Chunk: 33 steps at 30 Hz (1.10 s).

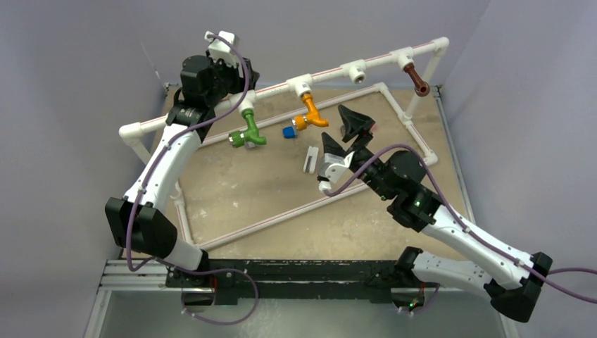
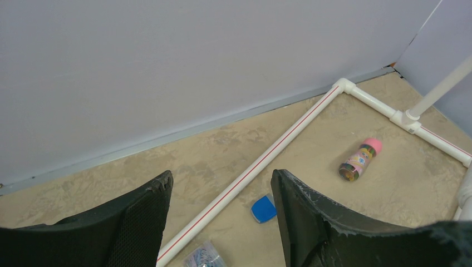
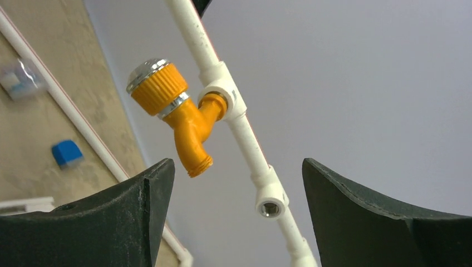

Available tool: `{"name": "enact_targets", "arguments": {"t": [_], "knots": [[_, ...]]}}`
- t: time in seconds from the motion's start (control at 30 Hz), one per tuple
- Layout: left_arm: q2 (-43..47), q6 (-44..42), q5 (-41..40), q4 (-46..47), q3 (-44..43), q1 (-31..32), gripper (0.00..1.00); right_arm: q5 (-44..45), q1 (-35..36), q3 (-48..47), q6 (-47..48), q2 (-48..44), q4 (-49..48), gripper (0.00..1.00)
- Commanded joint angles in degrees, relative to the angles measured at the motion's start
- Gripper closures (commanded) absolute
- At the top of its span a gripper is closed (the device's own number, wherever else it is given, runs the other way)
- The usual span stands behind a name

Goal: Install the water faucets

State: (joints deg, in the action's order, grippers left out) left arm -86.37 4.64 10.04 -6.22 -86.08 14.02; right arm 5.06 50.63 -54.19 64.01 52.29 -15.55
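Three faucets hang from the raised white pipe rail (image 1: 331, 72): a green faucet (image 1: 248, 134) at the left, an orange faucet (image 1: 310, 113) in the middle, and a dark brown faucet (image 1: 416, 79) at the right. One tee socket (image 1: 356, 70) between the orange and brown ones is bare. My right gripper (image 1: 345, 134) is open and empty, just below the rail. In its wrist view the gripper (image 3: 236, 167) faces the orange faucet (image 3: 178, 117) and the bare socket (image 3: 270, 203). My left gripper (image 2: 221, 177) is open and empty, high at the rail's left end (image 1: 236, 70).
A white pipe frame (image 1: 415, 134) lies on the brown board. A blue piece (image 1: 288, 132) and a small white part (image 1: 310, 159) lie near the middle. The left wrist view shows a pink-and-brown cylinder (image 2: 360, 160), the blue piece (image 2: 263, 209), a floor pipe (image 2: 261, 161) and a clear bag (image 2: 200, 257).
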Motion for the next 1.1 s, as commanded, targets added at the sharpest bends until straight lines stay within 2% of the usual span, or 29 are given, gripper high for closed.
{"name": "enact_targets", "arguments": {"t": [0.0, 0.13, 0.43, 0.7, 0.87, 0.93, 1.07], "knots": [[-3.46, -1.30, 1.47, -8.30, 4.17, 0.83, 0.35, 2.25, 0.64, 0.57, 15.13, 2.11, -3.47, 0.14], [-3.76, -1.30, 1.55, -8.29, 4.09, 0.83, 0.36, 5.27, 2.32, 1.63, 20.49, 4.62, -6.01, 0.14], [-3.98, -1.39, 1.38, -8.54, 3.99, 0.79, 0.36, 10.41, 4.22, 6.76, 31.79, 11.42, -24.44, 0.14], [-3.99, -1.39, 1.38, -8.55, 3.99, 0.77, 0.36, 13.71, 6.00, 7.14, 35.40, 16.56, -35.40, 0.17], [-3.81, -1.39, 1.38, -8.54, 3.99, 0.77, 0.36, 15.32, 6.64, 6.29, 33.90, 19.68, -37.37, 0.25], [-3.81, -1.39, 1.38, -8.53, 3.99, 0.75, 0.36, 16.32, 6.75, 5.83, 32.76, 21.04, -38.17, 0.31], [-3.68, -1.48, 1.34, -8.44, 4.07, 0.75, 0.36, 18.02, 6.84, 4.89, 29.07, 22.56, -39.60, 0.53]]}}
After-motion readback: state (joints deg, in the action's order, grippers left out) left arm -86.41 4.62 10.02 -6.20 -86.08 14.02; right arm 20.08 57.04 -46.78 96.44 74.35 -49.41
